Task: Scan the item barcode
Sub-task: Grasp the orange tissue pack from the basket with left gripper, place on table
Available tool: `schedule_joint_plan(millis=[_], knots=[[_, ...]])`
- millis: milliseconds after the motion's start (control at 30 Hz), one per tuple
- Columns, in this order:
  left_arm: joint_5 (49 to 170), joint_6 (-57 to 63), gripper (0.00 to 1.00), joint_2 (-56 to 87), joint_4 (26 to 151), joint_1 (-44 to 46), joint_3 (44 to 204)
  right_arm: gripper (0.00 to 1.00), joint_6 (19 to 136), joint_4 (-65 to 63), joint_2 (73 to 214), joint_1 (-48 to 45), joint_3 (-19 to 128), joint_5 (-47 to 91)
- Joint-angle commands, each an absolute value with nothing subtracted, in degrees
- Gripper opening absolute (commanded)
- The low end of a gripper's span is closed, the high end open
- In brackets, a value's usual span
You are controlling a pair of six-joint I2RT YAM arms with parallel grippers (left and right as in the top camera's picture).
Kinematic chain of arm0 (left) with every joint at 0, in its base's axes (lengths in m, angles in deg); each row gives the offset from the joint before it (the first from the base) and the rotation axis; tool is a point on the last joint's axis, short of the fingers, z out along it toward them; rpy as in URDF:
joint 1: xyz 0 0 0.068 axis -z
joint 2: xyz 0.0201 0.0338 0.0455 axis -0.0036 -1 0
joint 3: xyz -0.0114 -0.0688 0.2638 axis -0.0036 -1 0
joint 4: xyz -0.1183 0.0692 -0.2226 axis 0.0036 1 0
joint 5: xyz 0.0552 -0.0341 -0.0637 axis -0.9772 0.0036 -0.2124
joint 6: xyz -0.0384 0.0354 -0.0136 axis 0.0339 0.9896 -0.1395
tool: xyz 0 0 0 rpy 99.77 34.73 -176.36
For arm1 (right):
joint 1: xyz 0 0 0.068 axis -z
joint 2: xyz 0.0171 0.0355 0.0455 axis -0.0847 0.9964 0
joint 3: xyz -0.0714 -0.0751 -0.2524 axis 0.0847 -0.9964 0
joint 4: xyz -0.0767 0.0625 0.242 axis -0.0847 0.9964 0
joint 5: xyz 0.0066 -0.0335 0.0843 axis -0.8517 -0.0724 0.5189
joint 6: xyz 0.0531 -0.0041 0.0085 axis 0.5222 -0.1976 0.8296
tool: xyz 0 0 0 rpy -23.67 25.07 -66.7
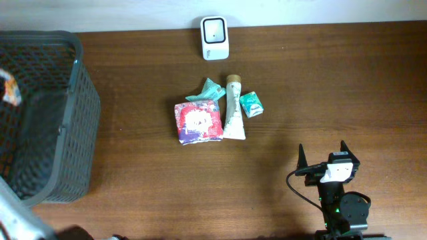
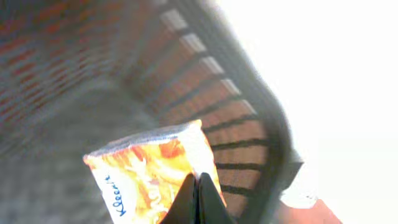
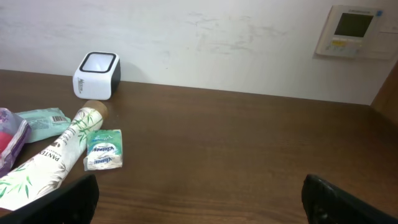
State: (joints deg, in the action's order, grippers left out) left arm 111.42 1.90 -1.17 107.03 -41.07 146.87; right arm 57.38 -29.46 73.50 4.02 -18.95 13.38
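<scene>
Left gripper [image 2: 198, 186] down inside the basket [image 2: 249, 106], jaws pressed together at the edge of the orange tissue packet [image 2: 143, 168]; so thin a nip could slip on the lift, dropping it short of the scanner [image 1: 215, 37] well outside the basket; right gripper [image 1: 321, 150] spread wide, empty.

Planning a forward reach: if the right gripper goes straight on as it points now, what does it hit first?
Nothing nearby: bare table lies ahead of the open right gripper, then probably the wall. The tube and green packet lie off left.
</scene>
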Motion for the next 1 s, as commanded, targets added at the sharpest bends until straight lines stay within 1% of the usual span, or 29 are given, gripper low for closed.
schedule_joint_plan(millis=[0, 33, 100, 200, 233, 300, 433, 567, 633, 700, 833, 933, 967], knots=[[118.04, 1.72, 0.0, 8.03, 103.1, -33.92, 147.68, 0.99, 57.18, -29.18, 73.13, 3.65, -19.37, 13.27], [118.04, 1.74, 0.0, 9.58, 102.07, -31.13, 147.68, 0.99, 57.16, -29.16, 73.13, 3.65, -19.37, 13.27], [116.49, 1.79, 0.0, 11.11, 101.44, -22.73, 147.66, 0.99, 57.16, -29.18, 73.13, 3.65, -19.37, 13.27], [109.71, 3.14, 0.0, 8.97, 101.65, -4.61, 146.08, 0.99, 57.16, -29.18, 73.13, 3.65, -19.37, 13.27], [107.53, 3.16, 0.0, 7.72, 101.63, -0.22, 145.67, 0.99, 57.16, -29.18, 73.13, 3.65, -19.37, 13.27], [101.96, 5.46, 0.0, 2.67, 101.63, 10.23, 145.49, 0.99, 57.16, -29.16, 73.13, 3.65, -19.37, 13.27], [101.37, 9.61, 0.0, -9.22, 100.08, 23.32, 145.49, 0.99, 57.16, -29.16, 73.13, 3.65, -19.37, 13.27], [99.55, 9.57, 0.0, -24.08, 93.04, 31.71, 145.49, 0.99, 57.18, -29.16, 73.13, 3.65, -19.37, 13.27], [99.53, 9.52, 0.0, -27.69, 91.73, 33.86, 145.49, 0.99, 57.16, -29.18, 73.13, 3.65, -19.37, 13.27], [99.51, 6.18, 0.0, -31.49, 90.68, 36.81, 145.49, 0.99, 57.16, -29.18, 73.13, 3.65, -19.37, 13.27], [98.07, 4.74, 0.0, -35.25, 91.93, 40.43, 145.49, 0.99, 57.16, -29.16, 73.13, 3.65, -19.37, 13.27], [92.64, 1.48, 0.0, -35.34, 93.55, 41.94, 145.47, 0.99, 57.16, -29.16, 73.11, 3.65, -19.37, 13.27], [89.02, 1.48, 0.04, -35.34, 93.55, 42.62, 145.47, 0.99, 57.16, -29.18, 73.13, 3.65, -19.37, 13.27]])
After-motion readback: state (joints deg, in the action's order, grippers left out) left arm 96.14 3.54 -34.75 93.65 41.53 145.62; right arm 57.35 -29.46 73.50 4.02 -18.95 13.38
